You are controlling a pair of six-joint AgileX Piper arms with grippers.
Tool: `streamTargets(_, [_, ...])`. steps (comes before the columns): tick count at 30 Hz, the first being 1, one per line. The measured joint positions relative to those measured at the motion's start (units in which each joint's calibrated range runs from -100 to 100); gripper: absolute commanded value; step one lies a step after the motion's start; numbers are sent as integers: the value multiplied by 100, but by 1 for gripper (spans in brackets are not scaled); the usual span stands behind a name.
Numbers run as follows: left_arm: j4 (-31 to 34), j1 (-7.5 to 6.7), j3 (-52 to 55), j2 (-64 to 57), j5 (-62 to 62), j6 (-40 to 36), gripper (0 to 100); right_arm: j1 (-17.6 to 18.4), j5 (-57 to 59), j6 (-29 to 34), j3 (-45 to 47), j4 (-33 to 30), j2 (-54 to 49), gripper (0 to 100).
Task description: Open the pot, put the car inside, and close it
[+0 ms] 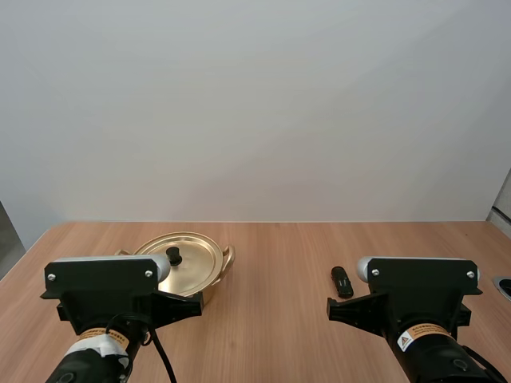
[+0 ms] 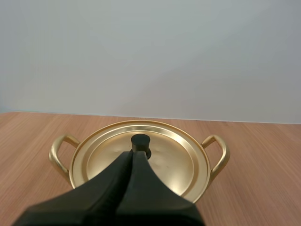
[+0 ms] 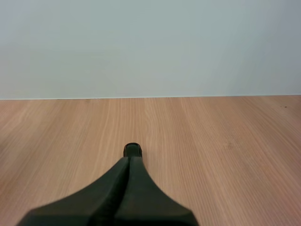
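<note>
A golden pot (image 1: 209,281) with two loop handles stands on the table at the left, its golden lid (image 1: 192,259) on it with a black knob (image 1: 173,255). In the left wrist view my left gripper (image 2: 133,153) is shut on nothing, its tips just short of the knob (image 2: 140,141) and above the lid (image 2: 174,160). A small black toy car (image 1: 342,282) lies on the table right of centre. In the right wrist view my right gripper (image 3: 130,159) is shut and empty, with the car (image 3: 132,149) on the wood just beyond its tips.
The wooden table (image 1: 279,255) runs back to a plain white wall. Bare wood lies between the pot and the car. A dark fitting (image 1: 503,287) sits at the table's right edge.
</note>
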Motion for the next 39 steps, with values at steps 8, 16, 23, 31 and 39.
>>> streamTargets(8, [0, 0, 0, 0, 0, 0, 0, 0, 0, 0, 0, 0, 0, 0])
streamTargets(16, [0, 0, 0, 0, 0, 0, 0, 0, 0, 0, 0, 0, 0, 0])
streamTargets(23, [287, 0, -27, 0, -470, 288, 0, 0, -664, 0, 0, -238, 0, 0])
streamTargets(31, [397, 0, -872, 0, -1596, 1084, 0, 0, -2701, 0, 0, -1133, 0, 0])
streamTargets(39, [347, 0, -1950, 0, -1709, 1106, 0, 0, -4850, -63, 0, -1145, 0, 0])
